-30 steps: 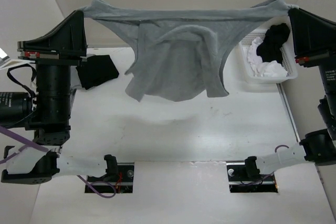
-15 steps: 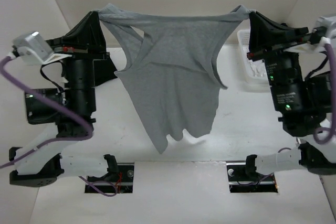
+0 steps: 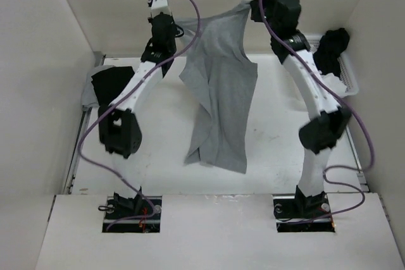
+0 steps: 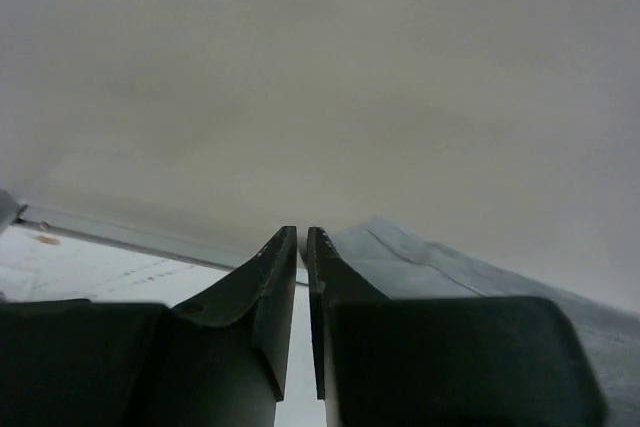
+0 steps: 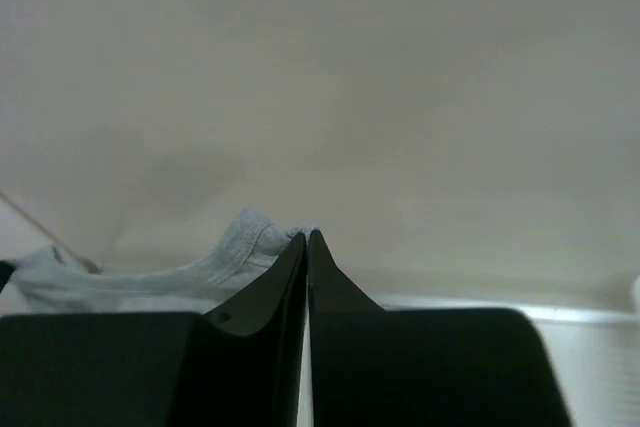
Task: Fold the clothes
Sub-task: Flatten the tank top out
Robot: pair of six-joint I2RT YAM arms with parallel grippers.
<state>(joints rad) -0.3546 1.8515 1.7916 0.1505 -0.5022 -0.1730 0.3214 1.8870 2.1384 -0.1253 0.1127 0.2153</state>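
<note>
Left arm: we see the left arm [image 3: 136, 90] stretched up and away from its base toward the far wall, with a purple cable [image 3: 190, 26] looping beside it.
Left jaws: the left gripper [image 4: 302, 234] has its jaws a narrow slit apart. Pale background shows through the slit, and we find no cloth in it.
Right arm: the right arm [image 3: 310, 86] is raised in the same way, with its wrist high near the far wall.
Right jaws: the right gripper [image 5: 304, 237] has its jaws pressed almost together, with only a hairline between them. A bunch of grey cloth sits right at their tips, so we read them as pinching it.
Task garment: the light grey short-sleeved knit T-shirt [image 3: 221, 93] hangs between the two arms with its top corner at the right gripper. A thin upper edge runs across toward the left gripper. The body trails down in a long narrow drape toward the near middle of the white bench [image 3: 158, 137]. We cannot tell whether its lower end touches the bench.
Left wrist view: the T-shirt [image 4: 420, 252] lies just beside the finger on the right of that view, outside the slit.
Right wrist view: the T-shirt [image 5: 235, 247] bunches to the left of the jaw tips.
Far left of bench: a folded black garment [image 3: 111, 83] lies behind the left arm, apart from the T-shirt.
Far right of bench: a white plastic basket [image 3: 350, 74] holds a black cloth [image 3: 332, 45].
</note>
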